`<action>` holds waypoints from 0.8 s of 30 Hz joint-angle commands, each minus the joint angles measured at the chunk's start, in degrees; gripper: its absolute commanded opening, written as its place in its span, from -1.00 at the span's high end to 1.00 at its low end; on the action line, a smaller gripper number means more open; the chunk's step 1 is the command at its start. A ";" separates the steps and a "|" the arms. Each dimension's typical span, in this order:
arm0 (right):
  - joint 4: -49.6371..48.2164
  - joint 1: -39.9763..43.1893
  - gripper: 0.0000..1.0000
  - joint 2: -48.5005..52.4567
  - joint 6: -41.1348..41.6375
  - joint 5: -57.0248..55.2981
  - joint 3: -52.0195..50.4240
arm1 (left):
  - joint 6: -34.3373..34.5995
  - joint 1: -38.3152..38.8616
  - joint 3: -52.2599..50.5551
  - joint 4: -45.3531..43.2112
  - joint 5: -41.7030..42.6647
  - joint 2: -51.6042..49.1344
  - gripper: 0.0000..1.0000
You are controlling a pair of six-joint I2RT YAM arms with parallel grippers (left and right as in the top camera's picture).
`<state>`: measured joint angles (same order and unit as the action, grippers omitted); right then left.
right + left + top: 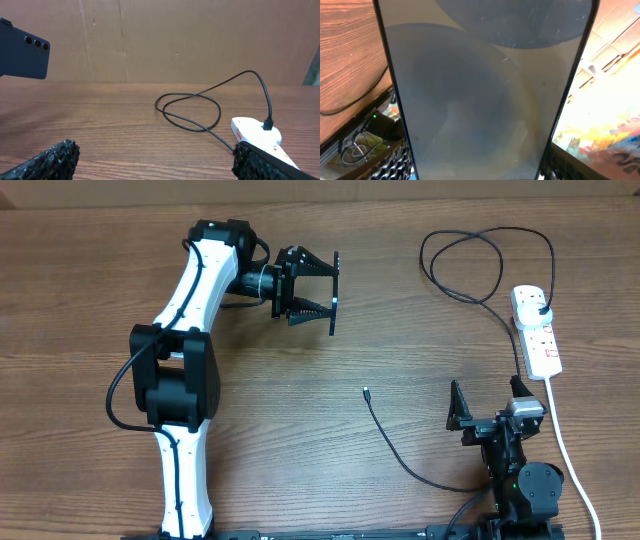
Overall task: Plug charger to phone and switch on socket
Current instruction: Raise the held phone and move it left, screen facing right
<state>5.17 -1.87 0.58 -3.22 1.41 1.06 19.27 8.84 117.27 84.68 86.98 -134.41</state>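
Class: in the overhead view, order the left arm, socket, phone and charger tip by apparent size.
1. left arm
2. socket
3. phone: edge-on, only a sliver, though about as long as the socket
4. charger tip: tiny

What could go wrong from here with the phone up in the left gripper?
1. The left gripper holds the phone clear of the table by its edges; a slip would likely drop it.
2. The charger's connector tip is tiny and lies flat; the open right gripper may grab it crooked.
3. Tugging it could drag the socket.
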 commanded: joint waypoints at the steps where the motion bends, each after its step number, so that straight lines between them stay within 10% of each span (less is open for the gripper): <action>1: -0.33 0.00 -1.00 -0.35 -0.07 -0.28 -0.57 | -0.85 -1.38 1.49 0.61 3.67 0.11 -0.50; 24: -0.33 0.00 -1.00 -0.35 -0.07 -0.28 -0.57 | -0.87 -2.58 1.49 3.17 3.67 0.13 -0.51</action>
<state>5.15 -1.87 0.58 -3.22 1.41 1.06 19.27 6.26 117.27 87.29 87.05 -134.41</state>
